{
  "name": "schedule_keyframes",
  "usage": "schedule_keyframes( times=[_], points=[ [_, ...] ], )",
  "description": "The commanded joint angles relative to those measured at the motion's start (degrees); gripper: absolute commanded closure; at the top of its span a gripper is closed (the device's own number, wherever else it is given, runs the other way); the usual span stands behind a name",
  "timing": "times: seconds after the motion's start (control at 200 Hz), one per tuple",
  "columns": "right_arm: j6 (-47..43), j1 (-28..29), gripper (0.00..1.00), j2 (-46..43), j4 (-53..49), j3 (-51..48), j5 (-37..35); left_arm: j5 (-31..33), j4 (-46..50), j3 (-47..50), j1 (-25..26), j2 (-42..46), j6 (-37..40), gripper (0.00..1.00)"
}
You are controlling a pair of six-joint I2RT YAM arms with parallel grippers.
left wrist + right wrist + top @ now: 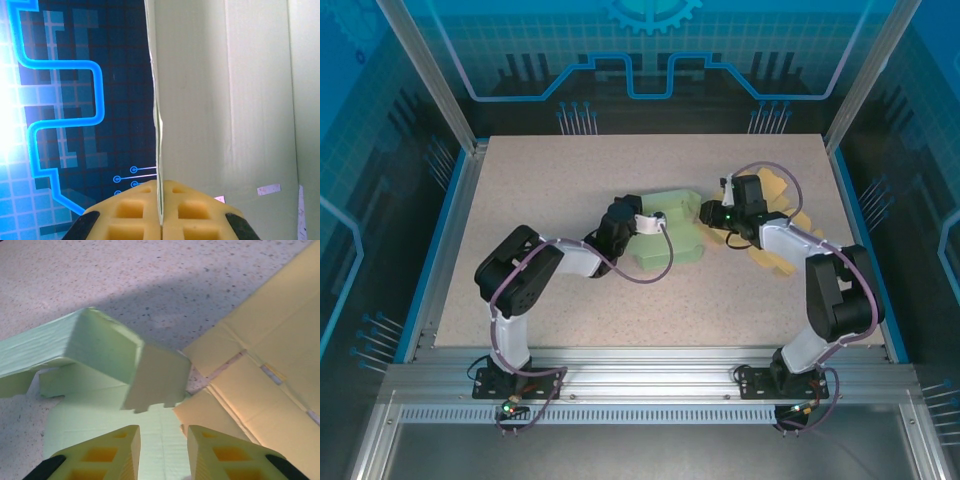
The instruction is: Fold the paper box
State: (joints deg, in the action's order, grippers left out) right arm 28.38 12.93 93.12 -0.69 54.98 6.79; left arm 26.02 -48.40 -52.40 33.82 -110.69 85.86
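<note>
Top view: the left hand (pixel 660 218) and right hand (pixel 705 213) flank the green paper box (pixel 682 242) on the counter (pixel 570 170).

Left wrist view: its fingers (pixel 135 215) are clamped on the thin edge of a box wall.

Right wrist view: its fingers stand apart, with a box flap just ahead and yellow cardboard (pixel 265 365) to the right.

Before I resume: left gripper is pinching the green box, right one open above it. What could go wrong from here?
1. The left gripper pinches only a thin panel edge of the green box; a hard pull might tear or crease it.
2. The right gripper is open, so the raised flap is unsupported and may spring open.
3. The yellow sheet lies right beside the box and could get caught in a regrasp.
</note>
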Motion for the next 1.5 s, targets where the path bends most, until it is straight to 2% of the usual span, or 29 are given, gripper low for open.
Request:
schedule_keyframes(
  times=[0.0,0.16,0.365,0.555,0.735,1.131,1.496],
  points=[
    [2.9,-2.2,0.68,-0.2,-0.6,-1.1,2.9,-1.6,-1.8,1.2,-0.8,-1.3,1.6,1.0],
    [0.0,-3.3,0.69,4.6,-4.3,4.3,4.5,-2.6,-1.7,1.4,-1.6,-2.5,2.1,1.0],
    [-5.0,-3.6,0.69,13.8,-6.3,12.7,10.9,-3.7,-4.2,0.0,-3.6,-5.2,3.7,1.0],
    [-6.8,-3.4,0.68,19.3,-8.6,18.2,10.3,-5.9,-3.2,0.8,-5.9,-3.9,5.5,1.0],
    [-7.9,-3.3,0.68,23.6,-10.7,22.7,9.9,-7.9,-0.5,1.8,-6.3,-1.6,3.7,1.0],
    [-10.4,-1.8,0.65,23.0,-8.8,22.9,13.8,-8.3,-5.1,3.1,-5.8,-3.3,7.0,1.0],
    [-14.8,0.7,0.6,20.6,-4.7,18.0,12.7,-8.5,-8.3,3.3,-5.3,-6.5,9.2,1.0]
  ],
)
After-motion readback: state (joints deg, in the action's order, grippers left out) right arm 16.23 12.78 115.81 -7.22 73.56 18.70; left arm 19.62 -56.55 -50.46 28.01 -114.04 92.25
